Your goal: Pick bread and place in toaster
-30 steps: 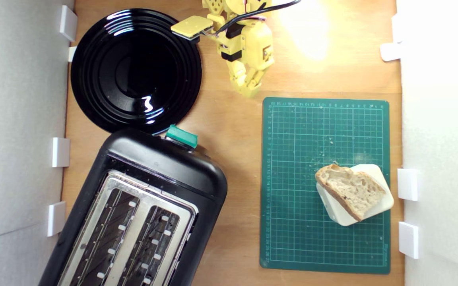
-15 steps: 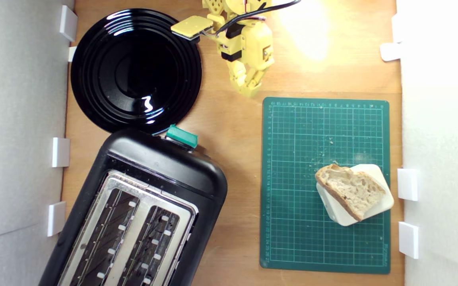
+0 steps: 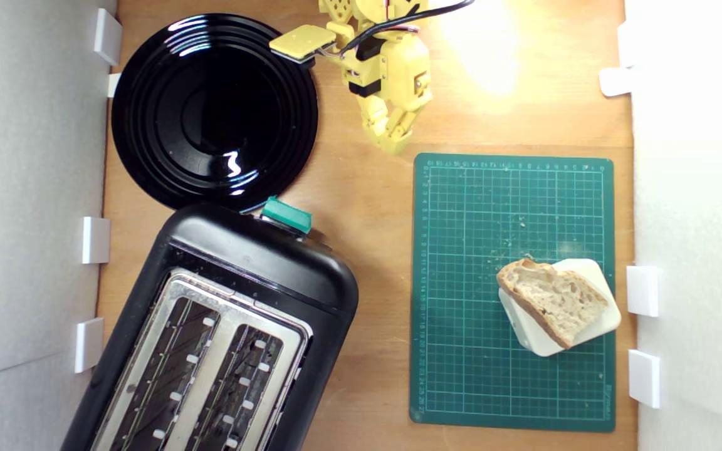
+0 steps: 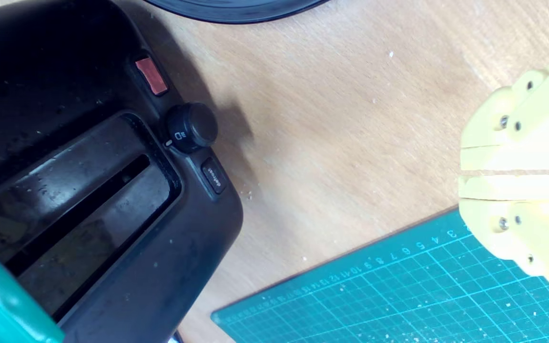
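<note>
Bread (image 3: 552, 300) lies flat on a cream rounded-square block (image 3: 593, 329), which sits on the green cutting mat (image 3: 461, 282) toward the exterior view's right. It is untouched and well apart from the arm.

Change over the last second: none detectable. Across the three exterior views the arm, the bread and every other item hold identical positions. Judgement: the approach has not begun; the whole task remains to be done.

The claw (image 3: 392, 143) hovers over bare bench (image 3: 367, 200), just beyond the mat's far edge, between the mat and the round black plate (image 3: 210, 113). The wrist view shows its two yellow fingers (image 4: 508, 157) pressed together with only a thin seam between them; the claw is closed and empty.

The toaster (image 3: 261, 257) stands at the exterior view's lower left, both long slots facing up and unobstructed, teal lever (image 3: 286, 214) toward the plate.

Next requirement, as judged: open the claw, travel across the mat to the bread, and descend onto its crust edges.
</note>
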You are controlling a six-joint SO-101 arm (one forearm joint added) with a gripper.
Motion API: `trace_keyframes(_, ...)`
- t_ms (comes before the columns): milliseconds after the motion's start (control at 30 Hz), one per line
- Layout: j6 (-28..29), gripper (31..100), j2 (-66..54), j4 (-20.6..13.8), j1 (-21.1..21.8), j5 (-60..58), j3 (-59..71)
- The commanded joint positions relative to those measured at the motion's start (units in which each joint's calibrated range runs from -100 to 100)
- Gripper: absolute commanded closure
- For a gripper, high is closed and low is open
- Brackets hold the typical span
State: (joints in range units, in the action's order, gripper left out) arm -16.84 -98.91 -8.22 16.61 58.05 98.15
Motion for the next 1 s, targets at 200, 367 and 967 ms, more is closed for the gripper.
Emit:
trace_keyframes(200, 0.1, 86.4, 0.1, 0.0, -0.1, 0.5, 0.3)
trace_keyframes(367, 0.1, 86.4, 0.1, -0.5, -0.1, 0.4, 0.2)
trace_keyframes(967, 0.1, 85.9, 1.2, -0.8, 0.4, 0.1, -2.2)
